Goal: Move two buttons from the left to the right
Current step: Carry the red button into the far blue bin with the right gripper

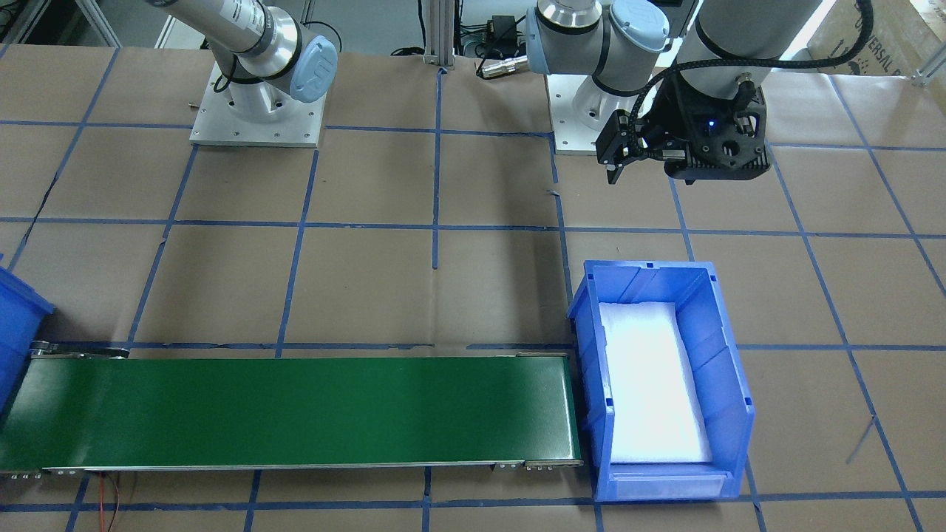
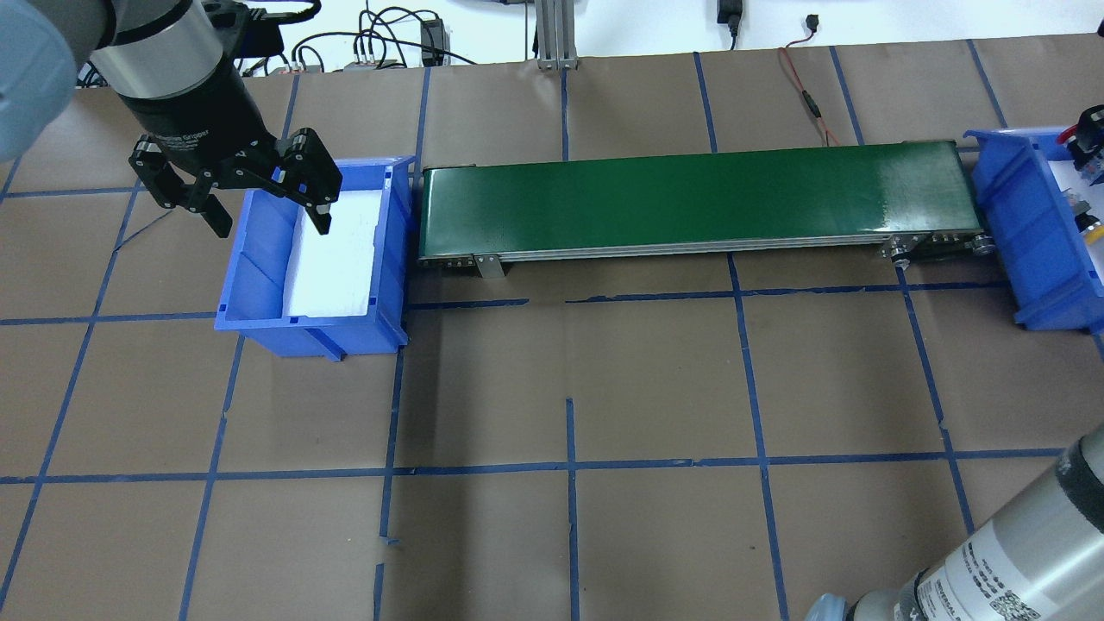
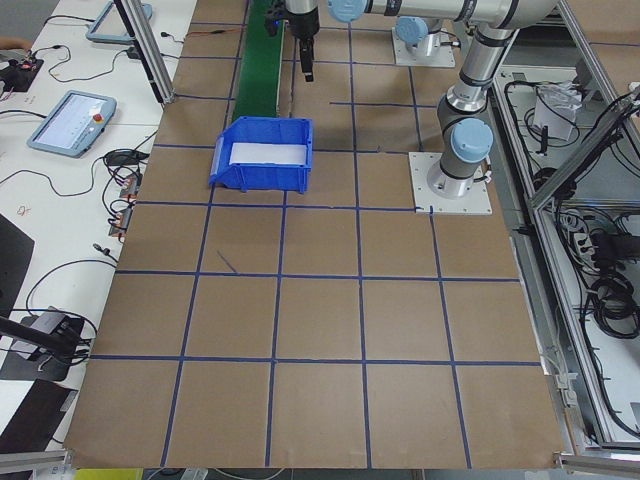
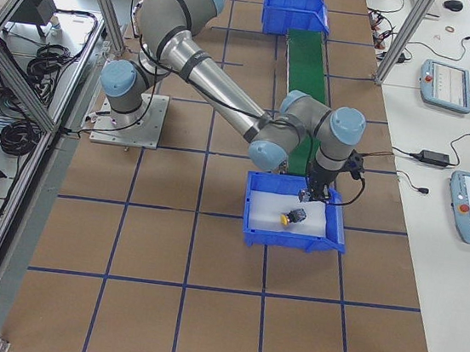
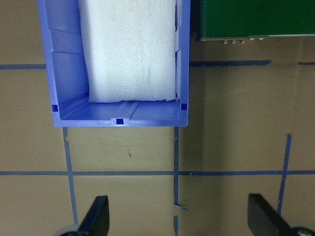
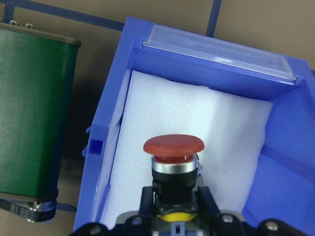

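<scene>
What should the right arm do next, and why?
Probably lower slightly and open the right pincer: it holds the red button over the white foam of the right bin, where the yellow button already lies, and the left bin holds only foam.

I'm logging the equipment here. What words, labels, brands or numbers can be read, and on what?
"UNIVERSAL", then cut off: printed on the cardboard box, overhead front view.
Left gripper, on its body: white lettering, too blurred to read.
Right arm: label with a square code, too blurred to read.
Nothing else is legible.
</scene>
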{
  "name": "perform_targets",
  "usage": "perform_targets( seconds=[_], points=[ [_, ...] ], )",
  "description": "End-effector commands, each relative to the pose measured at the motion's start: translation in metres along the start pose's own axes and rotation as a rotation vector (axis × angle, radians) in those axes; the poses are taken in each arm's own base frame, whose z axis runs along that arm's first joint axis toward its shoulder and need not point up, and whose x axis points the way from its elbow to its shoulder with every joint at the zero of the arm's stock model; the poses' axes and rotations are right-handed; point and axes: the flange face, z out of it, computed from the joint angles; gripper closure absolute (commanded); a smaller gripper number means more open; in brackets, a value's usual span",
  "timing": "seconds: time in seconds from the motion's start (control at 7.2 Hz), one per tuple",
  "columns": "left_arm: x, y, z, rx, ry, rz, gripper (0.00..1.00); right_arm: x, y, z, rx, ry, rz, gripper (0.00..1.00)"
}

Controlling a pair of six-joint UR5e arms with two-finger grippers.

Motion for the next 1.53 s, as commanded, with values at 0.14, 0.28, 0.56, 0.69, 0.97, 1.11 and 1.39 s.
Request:
perform_targets(
  seconds=[0.14, 0.28, 0.56, 0.69, 0.97, 1.11, 1.39],
  points=[
    [0.001, 0.000, 0.000, 0.000, -0.001, 0.001, 0.00, 0.011, 0.000, 0.020, 0.015, 0.011, -0.002, 0.98],
    [0.001, 0.000, 0.001, -0.002, 0.001, 0.001, 0.00, 0.020, 0.002, 0.032, 0.024, 0.020, 0.009, 0.97],
    [0.001, 0.000, 0.000, 0.000, 0.001, 0.001, 0.00, 0.025, -0.001, 0.042, 0.036, 0.030, 0.010, 0.96],
    [0.000, 0.000, 0.000, 0.001, -0.001, 0.001, 0.00, 0.025, -0.002, 0.041, 0.042, 0.035, 0.011, 0.84],
    [0.001, 0.000, 0.000, 0.000, 0.004, 0.001, 0.00, 0.025, -0.002, 0.038, 0.067, 0.056, 0.006, 0.00],
    [0.001, 0.000, 0.000, 0.000, 0.001, -0.001, 0.00, 0.023, 0.000, 0.041, 0.057, 0.054, 0.002, 0.00],
    [0.000, 0.000, 0.000, 0.001, 0.001, 0.002, 0.00, 0.023, 0.002, 0.033, 0.063, 0.061, 0.011, 0.00]
  ],
)
